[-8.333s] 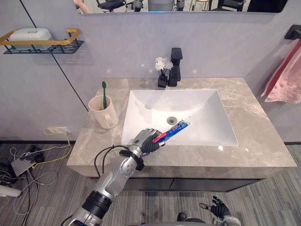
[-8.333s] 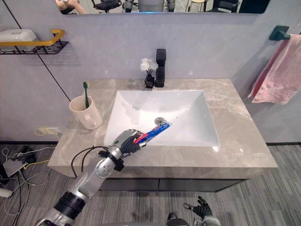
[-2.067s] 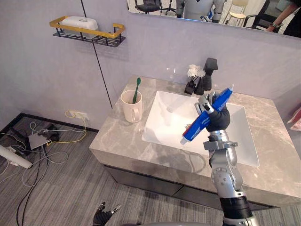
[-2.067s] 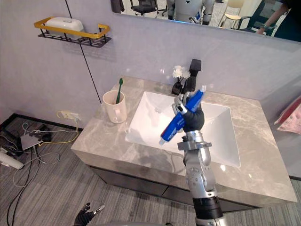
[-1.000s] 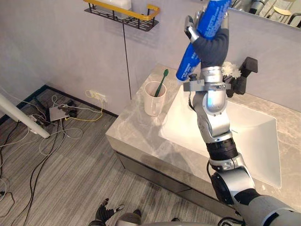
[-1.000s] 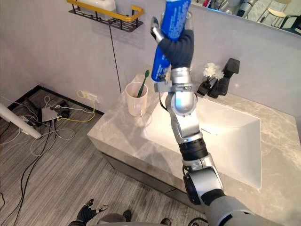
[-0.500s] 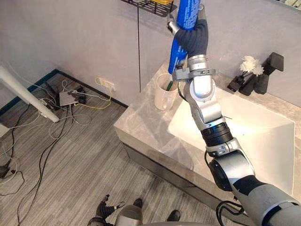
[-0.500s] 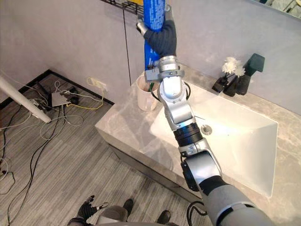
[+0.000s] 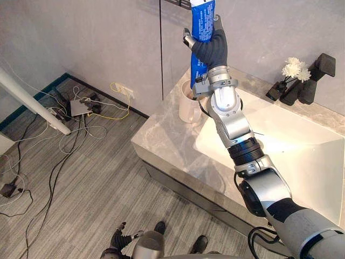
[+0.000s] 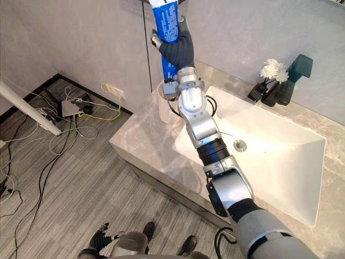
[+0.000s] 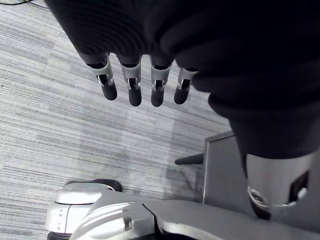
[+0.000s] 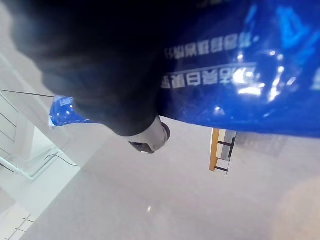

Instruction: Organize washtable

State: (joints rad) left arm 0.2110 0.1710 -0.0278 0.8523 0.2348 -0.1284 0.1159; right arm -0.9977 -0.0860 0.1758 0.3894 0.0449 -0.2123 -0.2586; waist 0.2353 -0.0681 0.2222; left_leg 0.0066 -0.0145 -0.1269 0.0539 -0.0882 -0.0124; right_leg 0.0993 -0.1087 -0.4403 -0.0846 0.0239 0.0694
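gripping the toothpaste tube mid-body in our curled right hand, raised above the cup, we judge it light, soft and slick, best pinched gently near its stiffer shoulder; our left hand hangs slack-fingered.

A white pole slants across the grey striped carpet. Near it, loose cables (one yellow, by a wall socket) trail around a small grey box. White flowers stand beside a black faucet
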